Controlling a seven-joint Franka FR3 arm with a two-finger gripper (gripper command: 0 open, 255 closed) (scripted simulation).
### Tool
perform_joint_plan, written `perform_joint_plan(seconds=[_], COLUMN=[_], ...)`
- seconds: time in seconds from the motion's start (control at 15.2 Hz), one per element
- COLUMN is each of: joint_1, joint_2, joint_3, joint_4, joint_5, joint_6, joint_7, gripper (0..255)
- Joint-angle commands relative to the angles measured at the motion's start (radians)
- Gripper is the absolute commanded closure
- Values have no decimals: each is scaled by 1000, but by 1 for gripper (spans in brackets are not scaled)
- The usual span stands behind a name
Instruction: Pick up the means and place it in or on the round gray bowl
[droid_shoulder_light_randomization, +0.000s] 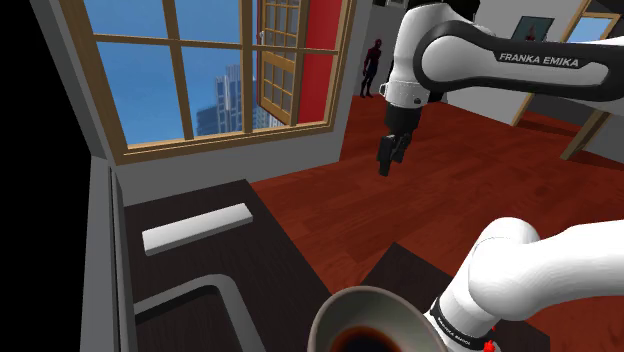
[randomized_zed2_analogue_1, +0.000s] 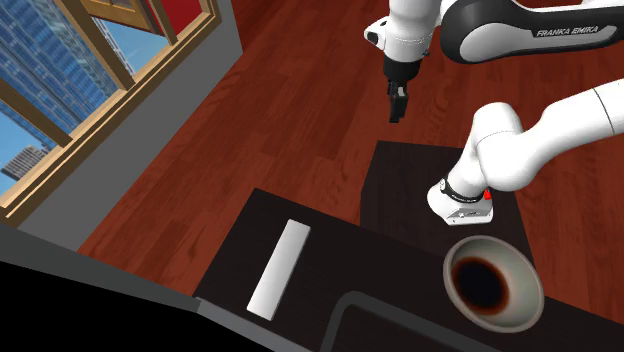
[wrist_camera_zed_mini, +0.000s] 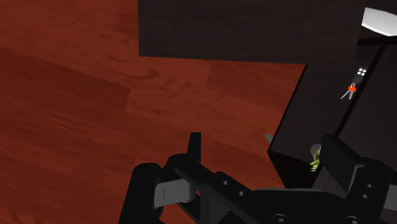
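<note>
Hovering with pincer (droid_shoulder_light_randomization: 386, 165) spread, empty, well apart from white bar (droid_shoulder_light_randomization: 196, 228); probably risking clipping counter (droid_shoulder_light_randomization: 250, 272) edge reaching over.

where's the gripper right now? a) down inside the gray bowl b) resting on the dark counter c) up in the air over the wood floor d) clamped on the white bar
C: the gripper hangs open above the wood floor, well apart from the white bar on the dark counter and from the gray bowl.
</note>
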Motion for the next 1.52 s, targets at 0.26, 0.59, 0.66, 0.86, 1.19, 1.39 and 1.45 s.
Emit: perform_joint_plan(seconds=[0.26,0.59,0.66,0.86,1.19,1.39,1.45], joint_1=[54,115,127,160,210,238,248], joint_2=[127,281,311,399,540,621,647], joint_3=[21,51,58,80,121,148,157], joint_4=[55,141,160,220,331,402,427], joint_5=[22,46,50,62,73,75,75], joint_6=[79,157,170,203,244,261,265], joint_7=[-49,-111,-123,-159,-217,-250,-260], gripper=[0,0,0,0,0,0,0])
